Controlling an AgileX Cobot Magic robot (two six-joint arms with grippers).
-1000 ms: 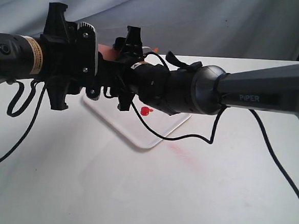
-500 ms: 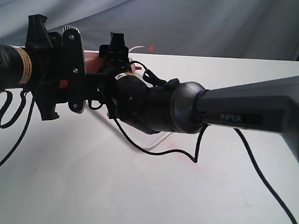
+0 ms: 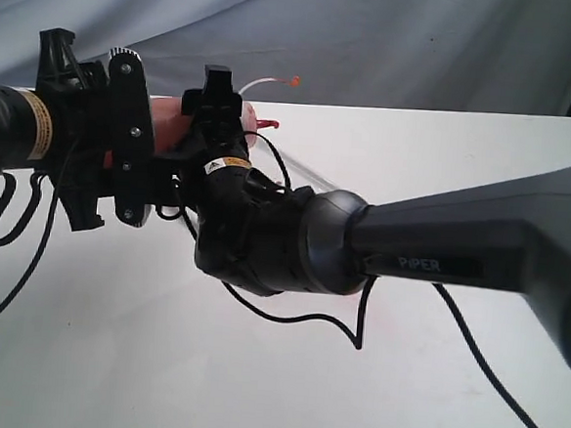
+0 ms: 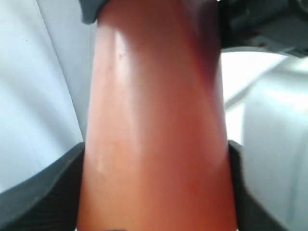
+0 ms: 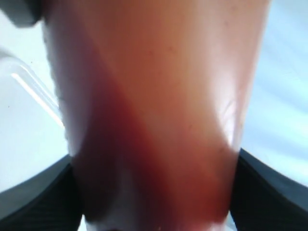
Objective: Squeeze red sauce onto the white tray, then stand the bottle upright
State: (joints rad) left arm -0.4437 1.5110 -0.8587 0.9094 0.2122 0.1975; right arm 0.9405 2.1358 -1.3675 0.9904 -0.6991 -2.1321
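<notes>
Jaws, left gripper (image 4: 155,197) and right gripper (image 5: 154,197), clamp the bottle (image 4: 154,96) (near table (image 3: 446,157) edge).

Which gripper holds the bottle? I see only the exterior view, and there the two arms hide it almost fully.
Observer: Both. In the left wrist view the left gripper has the bottle between its fingers, touching on each side.
Operator: And the right one?
Observer: The right gripper clamps it the same way.
Operator: Is there sauce inside?
Observer: Yes, the right wrist view shows a darker red band of sauce through the wall.
</notes>
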